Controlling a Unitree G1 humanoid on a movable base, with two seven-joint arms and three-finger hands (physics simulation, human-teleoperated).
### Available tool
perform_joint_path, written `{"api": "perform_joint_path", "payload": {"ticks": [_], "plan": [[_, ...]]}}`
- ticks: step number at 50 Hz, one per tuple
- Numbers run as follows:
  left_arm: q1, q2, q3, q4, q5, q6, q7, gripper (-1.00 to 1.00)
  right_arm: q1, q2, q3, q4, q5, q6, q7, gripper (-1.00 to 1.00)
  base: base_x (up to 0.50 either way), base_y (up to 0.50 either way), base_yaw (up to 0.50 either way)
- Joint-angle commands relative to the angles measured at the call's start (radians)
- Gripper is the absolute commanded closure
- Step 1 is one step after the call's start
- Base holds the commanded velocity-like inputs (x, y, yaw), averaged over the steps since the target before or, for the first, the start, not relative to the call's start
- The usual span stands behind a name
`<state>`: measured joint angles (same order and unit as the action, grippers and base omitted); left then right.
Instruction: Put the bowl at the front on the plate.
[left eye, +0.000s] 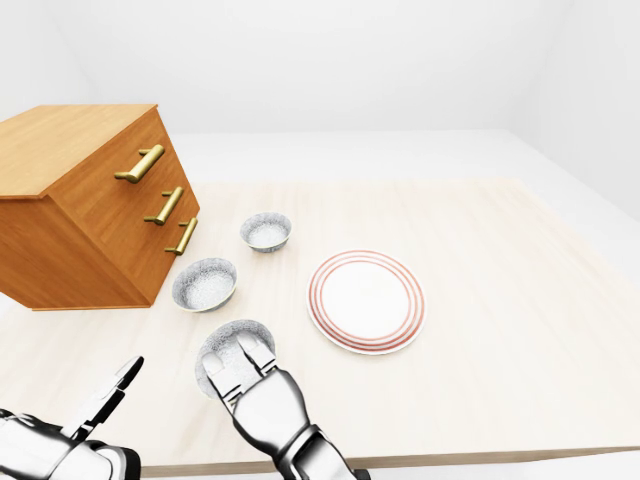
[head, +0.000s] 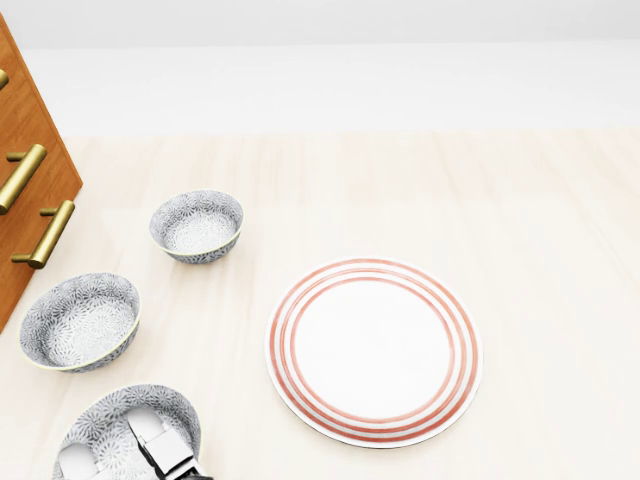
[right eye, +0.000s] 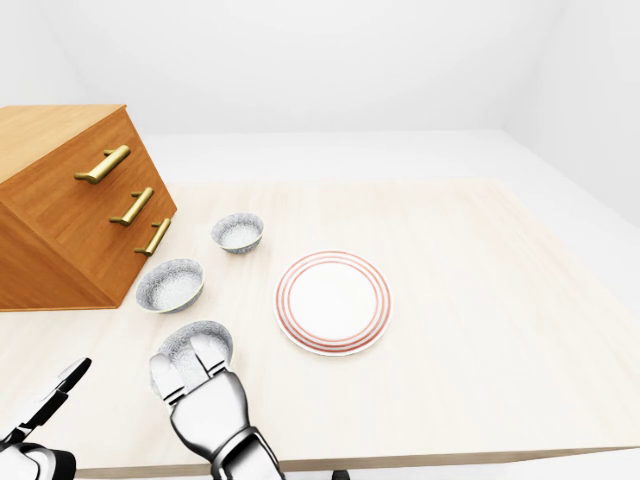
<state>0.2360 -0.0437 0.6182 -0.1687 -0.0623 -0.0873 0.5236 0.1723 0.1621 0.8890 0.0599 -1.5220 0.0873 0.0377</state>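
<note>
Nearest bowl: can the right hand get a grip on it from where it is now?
Probably yes. The right hand already sits over the nearest bowl, fingers reaching inside it, nothing between them. Whether they have closed on the rim is unclear. The plate lies apart to the right.

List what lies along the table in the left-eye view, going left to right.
Wooden drawer chest → middle bowl → farthest bowl → red-ringed plate. The nearest bowl, under the right hand, overlaps the others' span, so it is left out.
</note>
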Motion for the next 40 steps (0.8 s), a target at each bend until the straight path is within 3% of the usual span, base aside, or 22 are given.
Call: {"api": "perform_joint_path", "payload": {"ticks": [1, 12, 14, 22, 40], "plan": [[0.003, -0.006, 0.005, -0.028, -0.036, 0.0, 0.0, -1.0, 0.006, -0.004, -0.024, 0.023, 0.037, 0.0, -0.052, -1.0, 0.0, 0.0, 0.0], [0.003, -0.008, 0.007, -0.025, -0.036, 0.0, 0.0, -1.0, -0.009, 0.003, -0.033, 0.074, 0.022, 0.0, -0.066, -1.0, 0.0, 0.0, 0.0], [0.005, -0.009, 0.009, -0.032, -0.034, 0.0, 0.0, -1.0, -0.007, 0.0, -0.019, 0.084, -0.063, 0.0, -0.029, -1.0, 0.0, 0.0, 0.0], [0.004, -0.009, 0.008, -0.031, -0.036, 0.0, 0.0, -1.0, 0.011, 0.004, -0.03, 0.093, -0.002, 0.0, -0.076, -1.0, 0.0, 0.0, 0.0], [0.004, -0.01, 0.008, -0.034, -0.036, 0.0, 0.0, -1.0, 0.007, 0.0, -0.016, 0.088, 0.002, 0.0, -0.074, -1.0, 0.0, 0.0, 0.0]]}}
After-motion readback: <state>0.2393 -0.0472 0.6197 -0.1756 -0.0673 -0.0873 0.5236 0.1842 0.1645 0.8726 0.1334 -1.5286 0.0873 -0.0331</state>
